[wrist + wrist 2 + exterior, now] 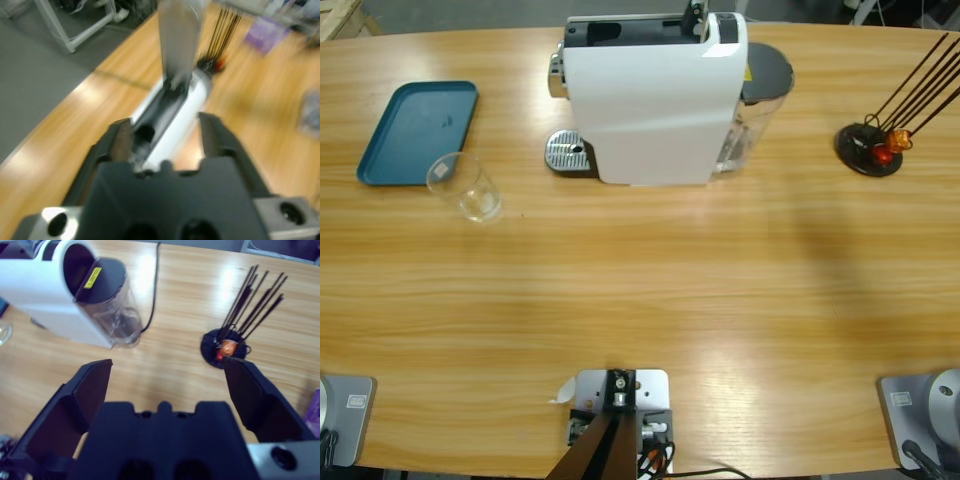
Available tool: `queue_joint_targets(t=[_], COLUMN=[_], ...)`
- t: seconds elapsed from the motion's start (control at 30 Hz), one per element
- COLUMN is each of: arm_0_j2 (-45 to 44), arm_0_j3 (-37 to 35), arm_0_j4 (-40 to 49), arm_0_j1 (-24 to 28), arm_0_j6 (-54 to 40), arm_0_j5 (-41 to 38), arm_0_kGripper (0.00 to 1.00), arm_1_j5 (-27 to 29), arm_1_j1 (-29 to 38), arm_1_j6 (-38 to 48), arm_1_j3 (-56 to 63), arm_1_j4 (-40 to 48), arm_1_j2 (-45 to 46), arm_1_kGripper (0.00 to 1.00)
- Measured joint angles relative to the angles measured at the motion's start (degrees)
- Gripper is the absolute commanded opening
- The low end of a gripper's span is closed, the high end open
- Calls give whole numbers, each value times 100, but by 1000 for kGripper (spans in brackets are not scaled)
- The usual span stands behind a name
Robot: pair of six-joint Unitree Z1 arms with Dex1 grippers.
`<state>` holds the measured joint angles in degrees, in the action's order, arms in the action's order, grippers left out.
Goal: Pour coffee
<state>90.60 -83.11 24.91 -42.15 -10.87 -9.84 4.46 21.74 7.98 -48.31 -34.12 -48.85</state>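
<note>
Flanking the white coffee machine (655,100): teal tray (418,130), clear tumbler (467,188), capsule rack (870,148).

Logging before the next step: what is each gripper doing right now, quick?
Left gripper: open, well back from the coffee machine, holding nothing.
Right gripper: open wide, empty, above bare table.

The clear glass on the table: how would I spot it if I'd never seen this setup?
Start at the big white coffee machine at the back of the wooden table. Look to its left for the flat teal tray. The clear tumbler stands just off the tray's near right corner, the only see-through, upright thing on that side.
</note>
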Motion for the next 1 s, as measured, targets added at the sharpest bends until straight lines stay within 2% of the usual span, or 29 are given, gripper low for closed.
queue_joint_targets(t=[0.13, 0.27, 0.33, 0.47, 0.57, 0.7, 0.83, 1.0], arm_0_j2=[-595, -1017, -1101, -1250, -1289, -1298, -1298, -1298], arm_0_j3=[1124, 1914, 2123, 2337, 2368, 2401, 2401, 2400], arm_0_j4=[188, 215, 226, 274, 376, 420, 422, 423], arm_0_j1=[-111, -121, -123, -124, -124, -124, -124, -124], arm_0_j6=[-672, -721, -704, -704, -704, -704, -704, -692], arm_0_j5=[604, 678, 682, 702, 702, 703, 703, 702], arm_0_kGripper=[1000, 1000, 1000, 1000, 1000, 1000, 1000, 1000], arm_1_j5=[383, 970, 1081, 1206, 1250, 1250, 1250, 1250], arm_1_j1=[-545, -894, -997, -1049, -1056, -1056, -1056, -1056], arm_1_j6=[22, 263, 297, 451, 513, 567, 572, 573], arm_1_j3=[408, 1085, 1244, 1570, 1856, 2197, 2419, 2780], arm_1_j4=[796, 1901, 2439, 3521, 4139, 4650, 5121, 5852], arm_1_j2=[-234, -1243, -1703, -2660, -3190, -3471, -3625, -3908], arm_1_kGripper=[890, 885, 887, 879, 767, 759, 665, 637])
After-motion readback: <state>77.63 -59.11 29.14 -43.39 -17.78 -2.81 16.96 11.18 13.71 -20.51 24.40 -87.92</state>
